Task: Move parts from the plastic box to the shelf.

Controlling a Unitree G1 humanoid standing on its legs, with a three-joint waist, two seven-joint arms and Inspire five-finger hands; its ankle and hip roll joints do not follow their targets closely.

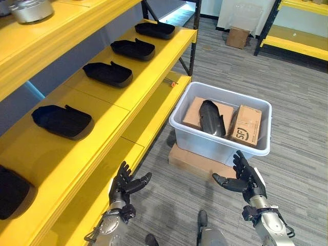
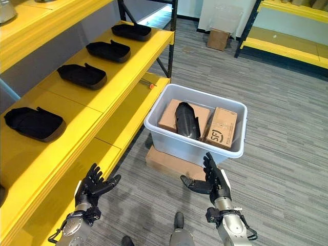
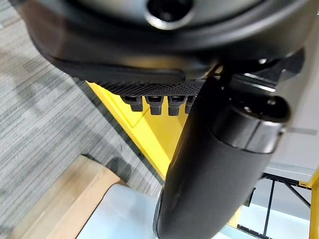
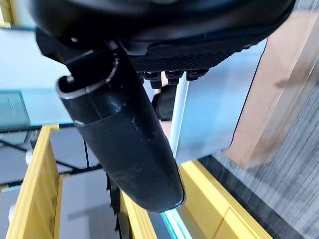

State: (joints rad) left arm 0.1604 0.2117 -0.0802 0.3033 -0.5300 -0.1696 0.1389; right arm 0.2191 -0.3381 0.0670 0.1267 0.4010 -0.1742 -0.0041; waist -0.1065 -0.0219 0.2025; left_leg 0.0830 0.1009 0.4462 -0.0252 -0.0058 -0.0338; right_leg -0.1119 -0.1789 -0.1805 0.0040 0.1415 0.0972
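Observation:
A pale grey plastic box (image 1: 256, 149) stands on the floor on a flat cardboard box (image 1: 192, 159). In it a black moulded part (image 1: 211, 118) lies across two cardboard cartons (image 1: 246, 124). The yellow shelf (image 1: 110, 105) on the left carries several black parts of the same kind, such as one (image 1: 62, 121) near its front and another (image 1: 108, 73) further back. My left hand (image 1: 124, 189) hovers low beside the shelf's lower board, open and empty. My right hand (image 1: 246, 179) is open too, just in front of the box's near wall, clear of it.
A silver metal piece (image 1: 29, 10) sits on the upper shelf board. A small orange thing (image 1: 173, 84) lies on the lower shelf board. A cardboard box (image 1: 238, 37) stands on the carpet at the back, next to another yellow rack (image 1: 297, 46) at the far right.

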